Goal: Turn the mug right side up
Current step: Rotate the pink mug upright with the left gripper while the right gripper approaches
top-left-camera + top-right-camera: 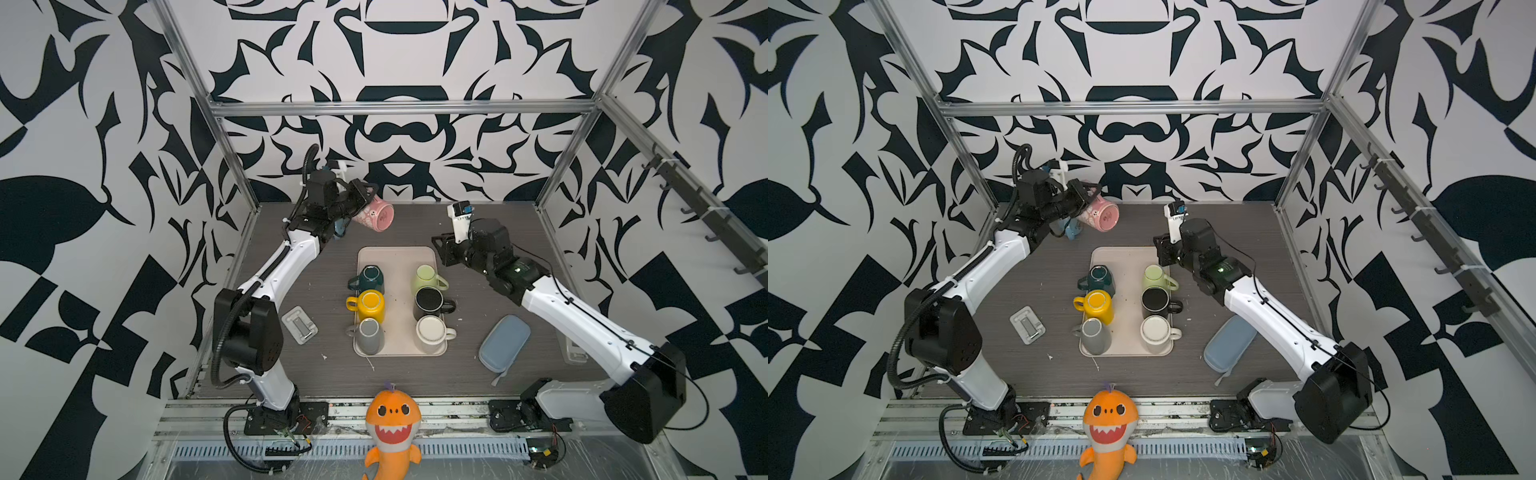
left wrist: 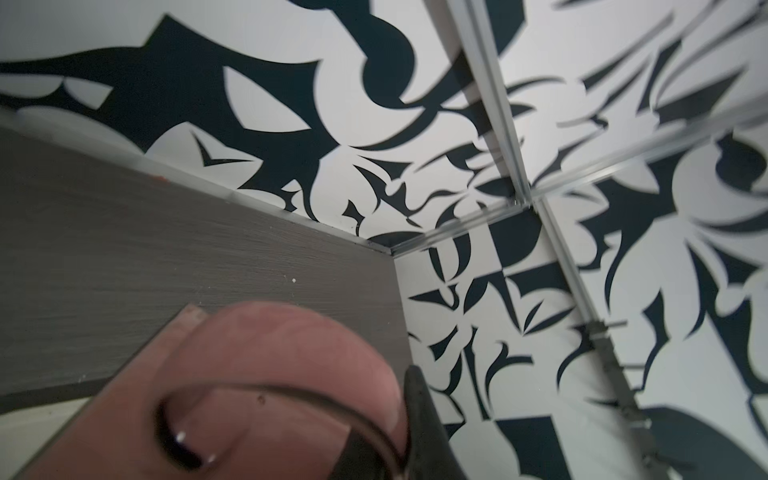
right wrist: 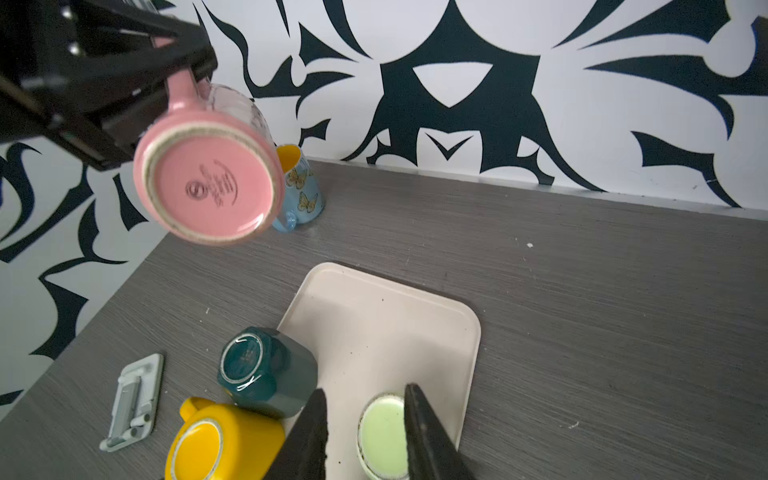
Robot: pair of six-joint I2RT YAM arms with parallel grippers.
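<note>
My left hand point(image 3: 183, 62): clenched on the handle of the glossy pink ceramic mug point(image 3: 208, 183), tilted, lifted beyond the tray.
My right hand point(image 3: 365, 432): released, empty, above the tray.
Beige rectangular plastic tray point(image 1: 399, 259): six mugs, bottoms up.

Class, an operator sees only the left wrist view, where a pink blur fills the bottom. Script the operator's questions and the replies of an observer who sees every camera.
Operator: What is that pink thing?
Observer: A pink mug, its handle clamped in the left jaws.
Operator: Is it right side up yet?
Observer: No. It lies on its side in the air, base facing the right arm.
</note>
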